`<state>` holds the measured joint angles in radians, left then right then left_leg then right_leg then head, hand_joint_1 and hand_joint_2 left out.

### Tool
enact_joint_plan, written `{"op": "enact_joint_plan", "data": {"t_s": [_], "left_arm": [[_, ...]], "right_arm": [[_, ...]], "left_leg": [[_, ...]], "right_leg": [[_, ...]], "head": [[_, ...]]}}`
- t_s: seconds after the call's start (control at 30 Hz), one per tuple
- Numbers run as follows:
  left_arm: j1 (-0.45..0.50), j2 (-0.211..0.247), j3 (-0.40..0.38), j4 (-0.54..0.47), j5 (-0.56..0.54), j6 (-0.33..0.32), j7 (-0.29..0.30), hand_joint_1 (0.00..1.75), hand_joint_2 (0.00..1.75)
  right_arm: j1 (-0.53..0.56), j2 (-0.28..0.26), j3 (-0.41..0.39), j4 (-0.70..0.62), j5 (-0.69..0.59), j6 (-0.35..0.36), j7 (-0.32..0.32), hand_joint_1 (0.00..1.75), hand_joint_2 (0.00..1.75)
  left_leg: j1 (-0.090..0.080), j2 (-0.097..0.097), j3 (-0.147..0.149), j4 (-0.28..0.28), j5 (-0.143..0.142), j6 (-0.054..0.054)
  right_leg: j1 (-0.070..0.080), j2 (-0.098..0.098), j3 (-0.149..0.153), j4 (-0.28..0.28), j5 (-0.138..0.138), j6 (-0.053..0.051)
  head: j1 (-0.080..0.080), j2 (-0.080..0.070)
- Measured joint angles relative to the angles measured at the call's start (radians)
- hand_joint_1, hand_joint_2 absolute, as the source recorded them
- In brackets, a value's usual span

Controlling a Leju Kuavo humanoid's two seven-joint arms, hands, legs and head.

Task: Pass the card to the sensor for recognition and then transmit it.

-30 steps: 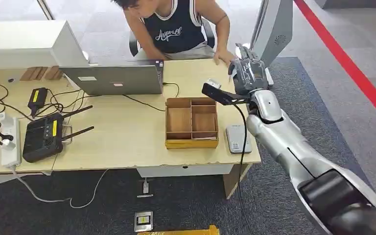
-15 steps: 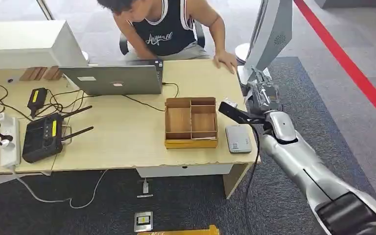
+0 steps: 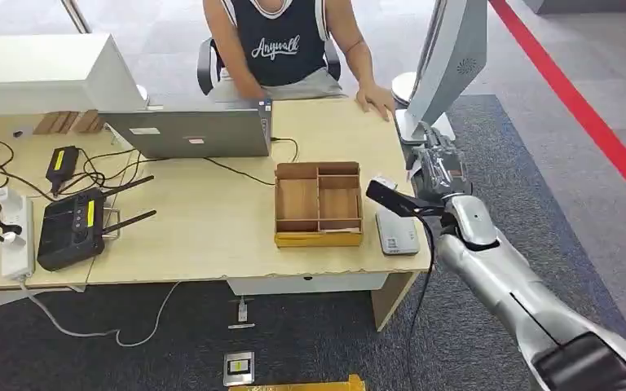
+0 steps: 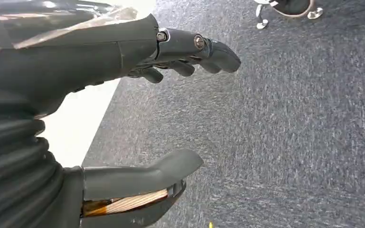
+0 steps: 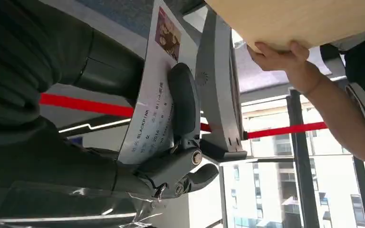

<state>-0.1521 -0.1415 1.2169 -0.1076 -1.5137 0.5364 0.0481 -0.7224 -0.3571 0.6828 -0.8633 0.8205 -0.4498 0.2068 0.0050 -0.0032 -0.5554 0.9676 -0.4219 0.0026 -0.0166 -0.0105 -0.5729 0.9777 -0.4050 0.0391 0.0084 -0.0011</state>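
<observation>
Right hand (image 3: 434, 167) grips the card (image 5: 153, 90); left hand (image 4: 138, 114) hangs released.
Head view hides the card's print; the sensor (image 3: 396, 230) is partly covered.

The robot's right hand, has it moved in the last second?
Yes. The right hand drew back from the table's far edge toward the robot, and is now off the table's right edge beside the wooden tray, holding the card.

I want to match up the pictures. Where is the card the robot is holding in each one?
Head view: the card is a small white edge beside the right hand, past the desk's right end.
Right wrist view: card fills the middle, under the thumb.
Left wrist view: not there.
Shared landmark: the person's hand on the desk edge.
</observation>
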Motion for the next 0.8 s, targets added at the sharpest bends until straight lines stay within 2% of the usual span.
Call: {"op": "enact_joint_plan", "data": {"t_s": [0.33,0.8], "left_arm": [[-0.004,0.0,0.018,0.0,-0.003,0.005,0.006,0.0,1.75],[-0.005,0.005,0.038,0.0,-0.006,0.005,0.013,0.0,1.75]], "right_arm": [[0.078,0.031,0.014,0.013,-0.038,-0.008,-0.042,1.75,1.75],[0.134,0.064,0.035,0.066,-0.065,-0.02,-0.05,1.75,1.75]], "left_leg": [[0.0,0.0,0.0,0.0,0.0,0.0],[0.0,0.0,0.0,0.0,0.0,0.0]], "right_leg": [[0.0,0.0,0.0,0.0,0.0,0.0],[0.0,0.0,0.0,0.0,0.0,0.0]], "head": [[0.0,0.0],[0.0,0.0]]}}
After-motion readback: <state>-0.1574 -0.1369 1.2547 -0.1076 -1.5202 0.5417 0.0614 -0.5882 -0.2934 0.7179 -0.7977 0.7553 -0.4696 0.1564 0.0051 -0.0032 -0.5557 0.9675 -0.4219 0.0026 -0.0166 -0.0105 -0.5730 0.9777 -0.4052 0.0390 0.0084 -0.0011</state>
